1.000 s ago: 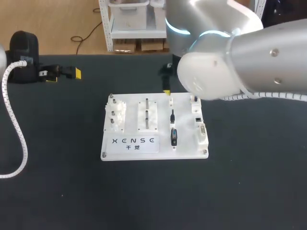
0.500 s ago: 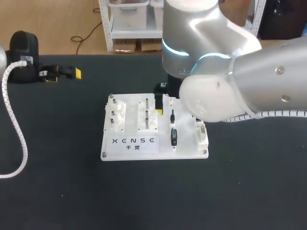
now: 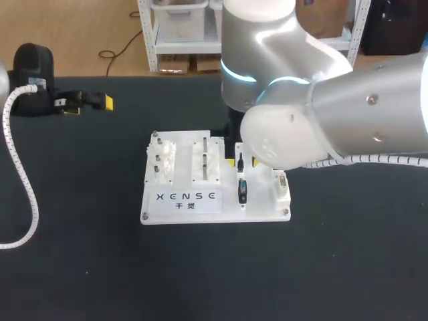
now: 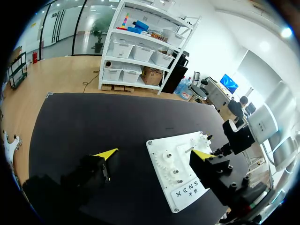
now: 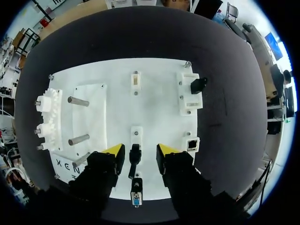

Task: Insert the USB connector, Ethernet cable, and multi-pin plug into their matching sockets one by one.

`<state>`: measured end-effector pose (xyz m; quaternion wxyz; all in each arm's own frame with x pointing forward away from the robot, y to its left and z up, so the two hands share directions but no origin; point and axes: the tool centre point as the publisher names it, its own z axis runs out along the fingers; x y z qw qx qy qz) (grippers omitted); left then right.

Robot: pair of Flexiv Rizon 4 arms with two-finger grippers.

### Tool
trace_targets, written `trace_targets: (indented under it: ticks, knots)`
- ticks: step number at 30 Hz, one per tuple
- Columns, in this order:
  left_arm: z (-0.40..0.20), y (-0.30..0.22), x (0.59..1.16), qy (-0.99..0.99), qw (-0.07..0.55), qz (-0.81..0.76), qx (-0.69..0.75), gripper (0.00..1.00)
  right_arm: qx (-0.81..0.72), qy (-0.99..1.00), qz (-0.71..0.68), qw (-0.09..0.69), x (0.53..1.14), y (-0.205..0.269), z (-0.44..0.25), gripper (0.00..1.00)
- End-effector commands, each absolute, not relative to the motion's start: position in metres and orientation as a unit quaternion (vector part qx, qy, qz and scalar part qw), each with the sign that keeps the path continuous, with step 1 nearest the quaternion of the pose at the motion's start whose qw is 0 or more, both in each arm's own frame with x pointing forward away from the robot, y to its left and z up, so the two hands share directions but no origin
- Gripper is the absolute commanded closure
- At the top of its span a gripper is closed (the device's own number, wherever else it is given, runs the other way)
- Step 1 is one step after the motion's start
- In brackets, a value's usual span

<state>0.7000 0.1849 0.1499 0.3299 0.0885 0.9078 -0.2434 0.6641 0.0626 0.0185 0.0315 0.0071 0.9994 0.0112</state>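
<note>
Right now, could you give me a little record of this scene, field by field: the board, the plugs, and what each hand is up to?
Board: white board on the dark table, under the right arm.
Right hand: open, over the board, one finger on either side of a slim black plug.
Multi-pin plug: lying on the board in line with the slim plug, not gripped.
Left hand: open, empty, off to the board's side.
</note>
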Motion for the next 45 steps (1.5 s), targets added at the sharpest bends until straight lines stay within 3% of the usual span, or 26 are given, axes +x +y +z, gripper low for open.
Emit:
trace_targets:
  ticks: [1,8,9,10,11,22,45]
  knots:
    - [0.15,0.185,0.7,0.908,0.33,-0.243,0.088,0.0,0.002,1.0,0.007,0.03,0.664,0.065,0.017,0.64]
    - [0.15,0.185,0.7,0.908,0.33,-0.243,0.088,0.0,-0.007,1.0,0.001,0.03,0.663,0.066,0.014,0.74]
    - [0.15,0.185,0.7,0.908,0.33,-0.243,0.088,0.0,-0.009,0.999,0.0,0.031,0.662,0.066,0.014,0.78]
    - [0.15,0.185,0.7,0.908,0.33,-0.243,0.088,0.0,-0.01,0.999,-0.001,0.031,0.662,0.067,0.014,0.93]
    - [0.15,0.185,0.7,0.908,0.33,-0.243,0.088,0.0,-0.01,0.999,-0.001,0.031,0.662,0.067,0.014,1.0]
    - [0.15,0.185,0.7,0.908,0.33,-0.243,0.088,0.0,-0.025,0.996,-0.002,0.09,0.654,0.061,0.045,1.0]
    - [0.15,0.185,0.7,0.908,0.33,-0.243,0.088,0.0,0.027,0.994,-0.04,0.094,0.66,-0.002,0.037,1.0]
